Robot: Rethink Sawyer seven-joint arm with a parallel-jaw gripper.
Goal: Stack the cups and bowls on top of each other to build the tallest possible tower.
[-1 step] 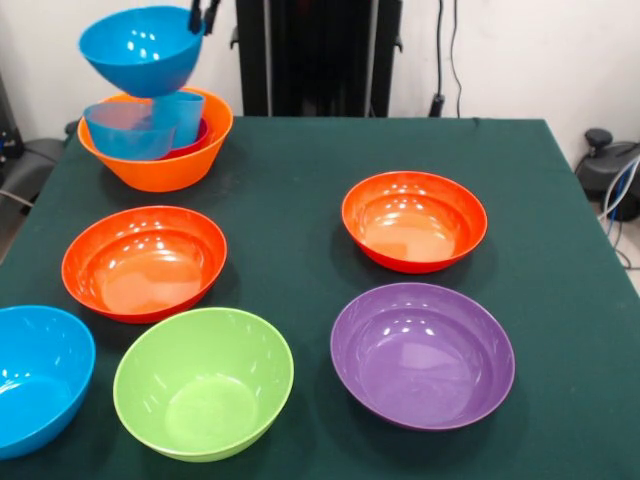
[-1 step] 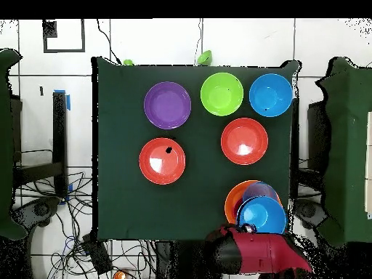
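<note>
Nearest the front edge of the green table [image 1: 300, 170] sit 3 bowls: a blue bowl [image 1: 35, 375] at the front-left corner, a lime-green bowl [image 1: 203, 383] beside it, and a purple bowl [image 1: 422, 354] further right. Behind them rest 2 red-orange bowls, one [image 1: 144, 262] on the left and one [image 1: 414, 220] on the right, well apart. At the far-left corner an orange bowl [image 1: 160, 160] holds a small red cup [image 1: 197, 140], a light-blue tumbler [image 1: 182, 115] and a translucent blue bowl [image 1: 128, 130]. Above this pile hangs a second blue bowl [image 1: 140, 48], tilted, its rim pinched by the gripper [image 1: 203, 16], whose black fingers are pressed onto it at the upper right.
</note>
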